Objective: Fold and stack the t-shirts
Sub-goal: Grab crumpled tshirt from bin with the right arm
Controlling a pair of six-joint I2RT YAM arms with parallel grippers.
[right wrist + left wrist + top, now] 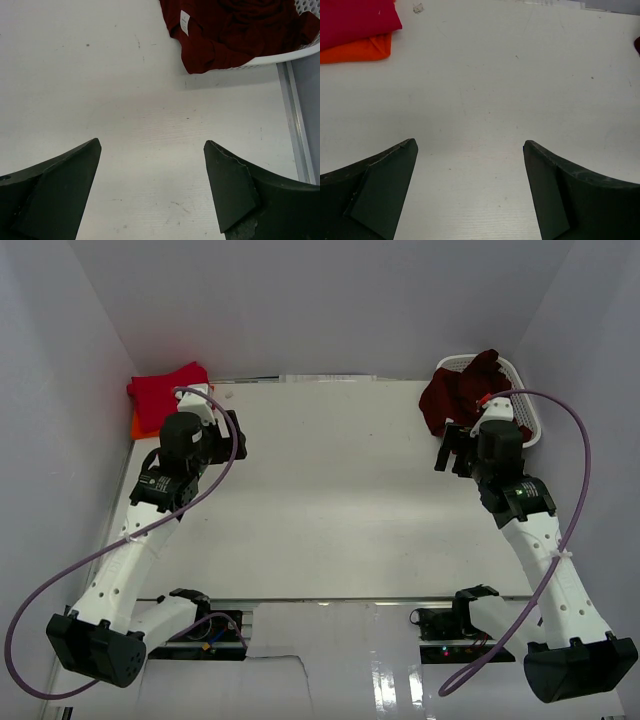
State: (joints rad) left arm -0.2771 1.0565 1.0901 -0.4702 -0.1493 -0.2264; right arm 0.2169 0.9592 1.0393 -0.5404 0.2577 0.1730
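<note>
Right gripper (152, 144) gapes near maroon shirt (235, 30), its top cut off.

Ahead-left of the black left gripper (470, 143): crimson t-shirt (355, 17) over orange t-shirt (357, 51). Ahead-right of the black right gripper (152, 143): dark maroon t-shirt (235, 30), white mesh basket (280, 57). Beneath both: white table (330, 490).

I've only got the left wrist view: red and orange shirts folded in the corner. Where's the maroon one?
Observer: The maroon shirt lies in the basket at the far right, spilling over its rim.
Operator: Is the right gripper on it?
Observer: No, the right gripper is open over bare table, short of it.
Operator: Folded?
Observer: No, bunched up, white tag showing.
</note>
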